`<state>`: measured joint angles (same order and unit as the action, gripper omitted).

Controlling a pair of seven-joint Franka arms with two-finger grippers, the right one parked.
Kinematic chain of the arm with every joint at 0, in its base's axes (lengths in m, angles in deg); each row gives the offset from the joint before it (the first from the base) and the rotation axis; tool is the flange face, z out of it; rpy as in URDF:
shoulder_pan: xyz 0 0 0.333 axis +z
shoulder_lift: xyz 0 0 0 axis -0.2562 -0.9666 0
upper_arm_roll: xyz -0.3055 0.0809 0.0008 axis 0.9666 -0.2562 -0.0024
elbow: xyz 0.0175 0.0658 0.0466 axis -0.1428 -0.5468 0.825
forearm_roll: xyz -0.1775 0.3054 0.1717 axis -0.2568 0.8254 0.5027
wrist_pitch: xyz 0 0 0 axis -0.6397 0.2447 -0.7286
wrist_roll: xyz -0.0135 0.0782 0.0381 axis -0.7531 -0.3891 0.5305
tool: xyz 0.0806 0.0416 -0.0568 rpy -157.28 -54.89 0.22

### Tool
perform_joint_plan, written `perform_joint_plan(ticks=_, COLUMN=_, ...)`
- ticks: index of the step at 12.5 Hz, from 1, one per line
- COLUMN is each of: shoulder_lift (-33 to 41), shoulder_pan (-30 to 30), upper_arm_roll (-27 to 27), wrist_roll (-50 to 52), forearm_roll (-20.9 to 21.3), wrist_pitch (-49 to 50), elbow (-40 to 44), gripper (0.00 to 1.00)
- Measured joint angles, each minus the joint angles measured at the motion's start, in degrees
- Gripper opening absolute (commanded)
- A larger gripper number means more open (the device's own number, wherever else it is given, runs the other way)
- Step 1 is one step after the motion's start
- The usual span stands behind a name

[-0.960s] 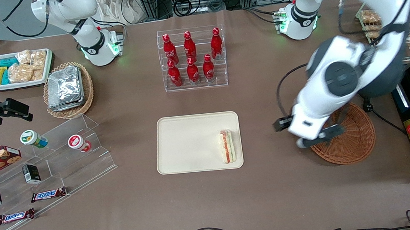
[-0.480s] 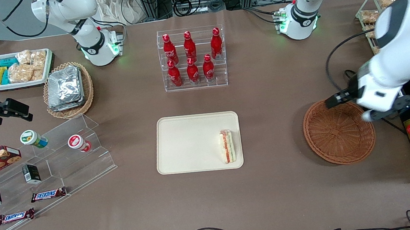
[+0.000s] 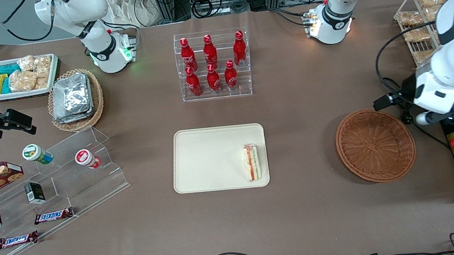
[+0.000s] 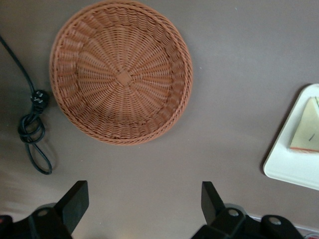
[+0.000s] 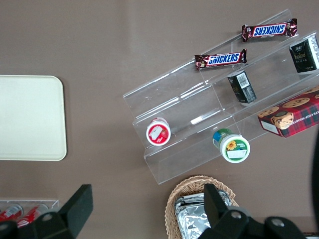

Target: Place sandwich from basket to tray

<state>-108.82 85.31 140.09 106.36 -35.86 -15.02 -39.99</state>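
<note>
The sandwich (image 3: 251,162) lies on the tray (image 3: 209,158), at the tray edge toward the working arm's end of the table (image 3: 302,212), its cut face with red and green layers turned up. In the wrist view only a corner of the tray (image 4: 294,164) shows, with the sandwich (image 4: 306,133) on it.

The basket (image 3: 375,145) sits on the table well apart from the tray, toward the working arm's end, and holds nothing; its woven floor (image 4: 122,74) is bare.

The gripper (image 3: 399,100) hangs above the table, just beside the basket rim and a little farther from the front camera than the basket. Its fingers (image 4: 75,203) stand wide apart with nothing between them.

A rack of red bottles (image 3: 212,64) stands farther from the front camera than the tray. A black cable (image 4: 32,124) lies coiled on the table near the basket.
</note>
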Motion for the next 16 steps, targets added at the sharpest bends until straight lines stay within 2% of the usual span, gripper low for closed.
perform_joint_plan(ticks=3, shoulder_lift=0.17, shoulder_pan=-5.6, upper_arm_roll=-3.94, wrist_roll=0.04, forearm_roll=0.13, wrist_pitch=0.23, elbow=-0.01, gripper=1.0)
perform_joint_plan(ticks=5, shoulder_lift=0.19, shoulder_pan=-6.48, upper_arm_roll=-4.38, wrist_roll=0.02, forearm_roll=0.37, wrist_pitch=0.56, elbow=1.19, gripper=1.0)
perform_joint_plan(ticks=8, shoulder_lift=0.58, shoulder_pan=-10.02, upper_arm_roll=-6.91, wrist_roll=-4.26, forearm_roll=0.43, wrist_pitch=7.75, elbow=10.44, gripper=1.0)
perform_joint_plan(ticks=10, shoulder_lift=1.5, shoulder_pan=-16.62, upper_arm_roll=-15.0, wrist_roll=-9.14, forearm_roll=0.43, wrist_pitch=12.85, elbow=17.48, gripper=1.0)
perform_joint_plan(ticks=14, shoulder_lift=2.48, shoulder_pan=-29.73, upper_arm_roll=-31.39, wrist_roll=-13.73, forearm_roll=0.04, wrist_pitch=13.53, elbow=20.89, gripper=1.0)
perform_joint_plan(ticks=16, shoulder_lift=4.55, shoulder_pan=-38.02, upper_arm_roll=-42.25, wrist_roll=-15.43, forearm_roll=-3.12, wrist_pitch=13.52, elbow=22.52, gripper=1.0)
